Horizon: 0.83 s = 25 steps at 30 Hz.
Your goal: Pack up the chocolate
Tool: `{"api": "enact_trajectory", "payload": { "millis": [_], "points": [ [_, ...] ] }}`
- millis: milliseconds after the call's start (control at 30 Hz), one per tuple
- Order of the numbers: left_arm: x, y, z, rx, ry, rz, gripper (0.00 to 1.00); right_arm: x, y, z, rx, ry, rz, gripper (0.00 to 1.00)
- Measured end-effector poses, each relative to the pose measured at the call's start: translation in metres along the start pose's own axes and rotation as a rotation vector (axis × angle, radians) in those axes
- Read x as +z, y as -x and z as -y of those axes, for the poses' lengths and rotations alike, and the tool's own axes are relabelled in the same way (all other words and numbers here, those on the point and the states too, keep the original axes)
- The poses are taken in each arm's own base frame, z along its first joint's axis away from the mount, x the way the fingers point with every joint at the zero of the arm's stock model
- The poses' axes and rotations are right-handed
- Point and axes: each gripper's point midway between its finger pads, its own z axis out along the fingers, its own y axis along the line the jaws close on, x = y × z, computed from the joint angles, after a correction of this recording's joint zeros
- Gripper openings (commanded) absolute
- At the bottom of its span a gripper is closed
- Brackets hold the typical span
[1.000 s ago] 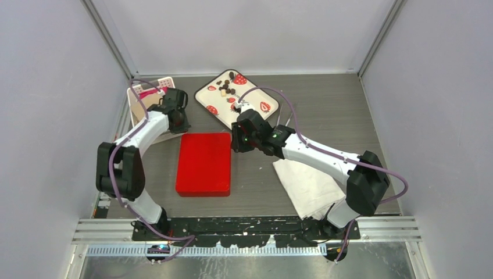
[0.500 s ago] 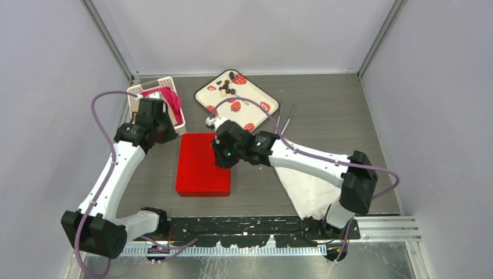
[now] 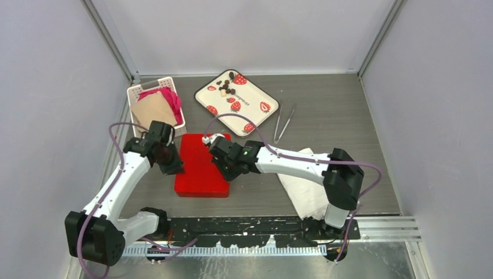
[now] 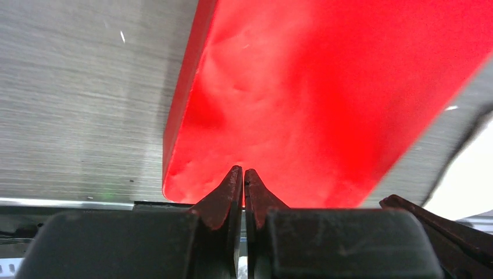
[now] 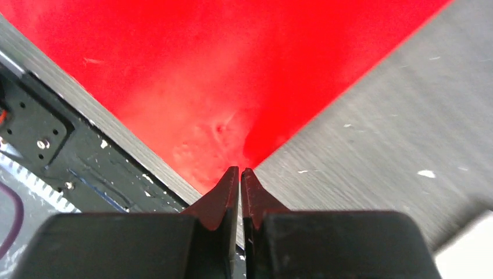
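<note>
A: Change over the last second: left gripper [image 3: 172, 164] came away from the basket [image 3: 137, 93] and now sits at the left edge of the red box [image 3: 200, 174]. Right gripper [image 3: 222, 165] swung from the tray [image 3: 256, 96] to the box's right side.

B: Jaws?

A: Both pressed closed, nothing between them, tips low over the lid.

B: Chocolates?

A: Small dark lumps [image 3: 228, 86] clustered on the tray's far corner, well apart from the box. Lid is on.

B: Meaning?

A: Both arms bracket the box; judged, the lid is their concern. Opening or just closed, cannot tell.

B: Surfaces?

A: Lid glossy, rigid, slightly dimpled, rounded corners. Tray strawberry-printed. Tweezers [image 3: 285, 123] thin metal; white cloth [image 3: 302, 183] soft.
</note>
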Motion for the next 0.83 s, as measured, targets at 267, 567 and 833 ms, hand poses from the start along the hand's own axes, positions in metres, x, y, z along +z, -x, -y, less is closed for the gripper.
{"api": "enact_trajectory", "payload": {
  "millis": [267,567,833],
  "points": [
    [-0.126,0.101,0.074,0.096,-0.225,0.401,0.23,-0.134,0.112,0.062,0.094,-0.288,0.503,0.69],
    [-0.179,0.131,0.081,0.086,-0.28,0.635,0.49,-0.341,0.068,0.268,0.745,-0.882,1.066,0.99],
    [-0.18,0.135,0.083,0.085,-0.287,0.648,0.49,-0.395,-0.021,0.3,0.954,-1.118,1.195,1.0]
  ]
}}
